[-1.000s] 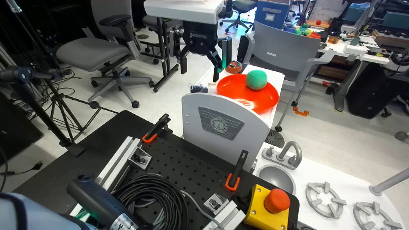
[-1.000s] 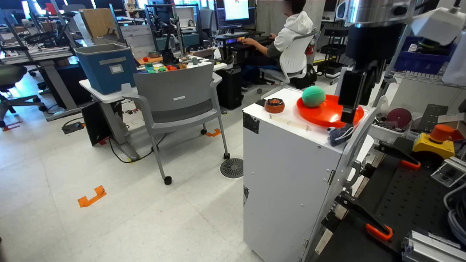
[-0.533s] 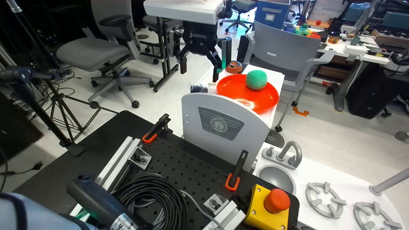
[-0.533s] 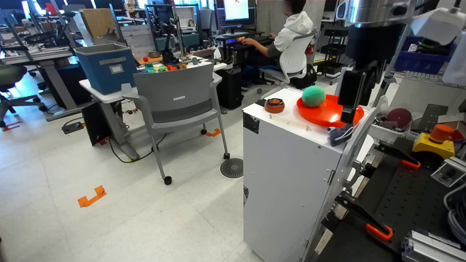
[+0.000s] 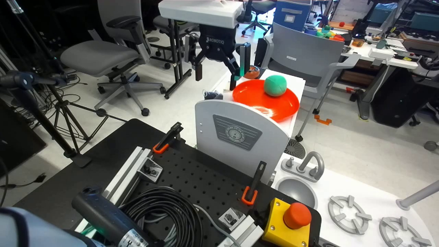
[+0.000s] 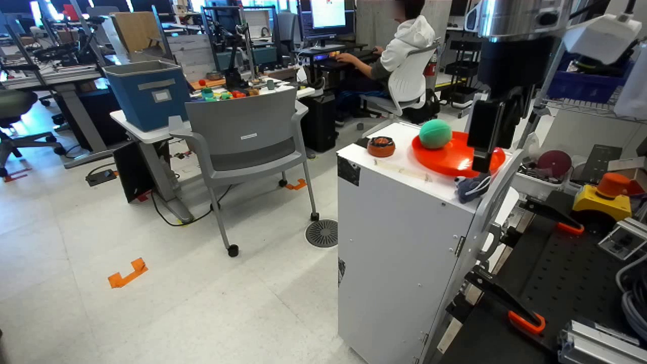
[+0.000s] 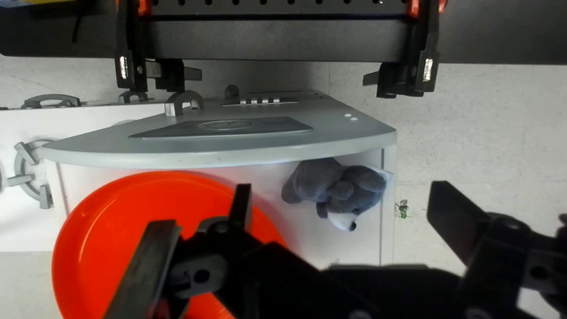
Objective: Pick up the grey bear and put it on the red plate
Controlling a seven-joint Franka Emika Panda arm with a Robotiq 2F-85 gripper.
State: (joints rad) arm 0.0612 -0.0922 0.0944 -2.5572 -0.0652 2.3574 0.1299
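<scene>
The grey bear [image 7: 310, 181] lies on its side on the white cabinet top, its white muzzle showing in the wrist view. In both exterior views it is a small dark lump, the bear [image 6: 470, 189] lying near the upright panel. Beside it sits the round red plate [image 7: 119, 217], bearing a green ball [image 5: 275, 85] in both exterior views. My gripper [image 5: 216, 80] hangs above the cabinet top with its jaws wide apart and nothing between them. From the wrist, the bear appears between the spread fingers [image 7: 241, 204], at a distance below them.
A grey upright panel [image 5: 236, 132] with a round emblem rises right beside the bear. A reddish-brown object [image 6: 381, 146] stands on the cabinet near its far corner. Black clamps [image 6: 505, 298] jut from the dark pegboard's edge. A grey chair [image 6: 242, 136] stands near the cabinet.
Over the last half second my gripper has shifted slightly and come down a little, its jaws staying wide. Bear, plate and ball have not moved.
</scene>
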